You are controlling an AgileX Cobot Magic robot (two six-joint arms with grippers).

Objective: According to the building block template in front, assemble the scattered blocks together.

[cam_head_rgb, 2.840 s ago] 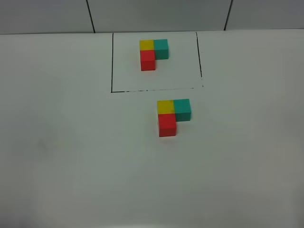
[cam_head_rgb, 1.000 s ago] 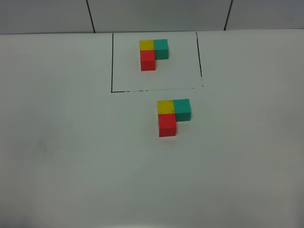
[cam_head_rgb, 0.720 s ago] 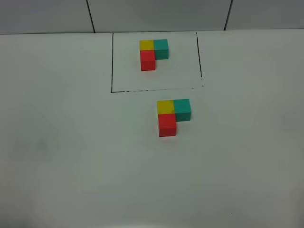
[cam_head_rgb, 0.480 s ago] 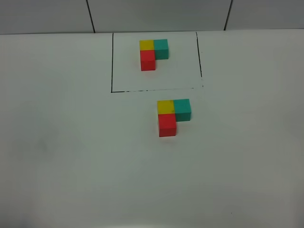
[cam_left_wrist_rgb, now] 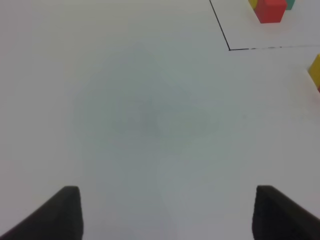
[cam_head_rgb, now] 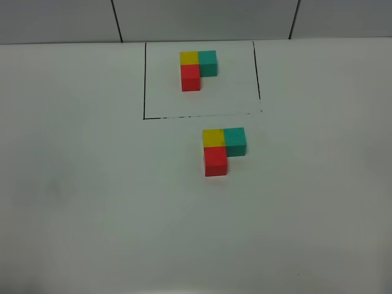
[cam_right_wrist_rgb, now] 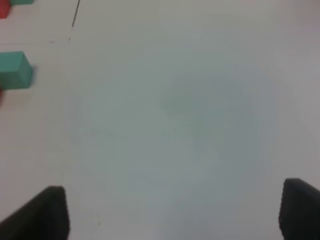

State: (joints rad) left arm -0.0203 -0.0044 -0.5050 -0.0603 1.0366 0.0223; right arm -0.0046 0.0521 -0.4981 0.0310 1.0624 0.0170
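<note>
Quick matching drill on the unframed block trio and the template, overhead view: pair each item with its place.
Items:
1. yellow cube
2. teal cube
3. red cube
4. building block template

Places:
A. right end of the unframed L
B. inside the black drawn rectangle
C. corner of the unframed L
D. nearest the camera, in front of the yellow one

Pairs: 1-C, 2-A, 3-D, 4-B

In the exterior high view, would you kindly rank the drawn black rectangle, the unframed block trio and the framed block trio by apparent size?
1. The drawn black rectangle, clearly largest.
2. The unframed block trio.
3. The framed block trio.
The two trios differ only slightly, and the unframed one sits nearer the camera, so their true sizes may match.
</note>
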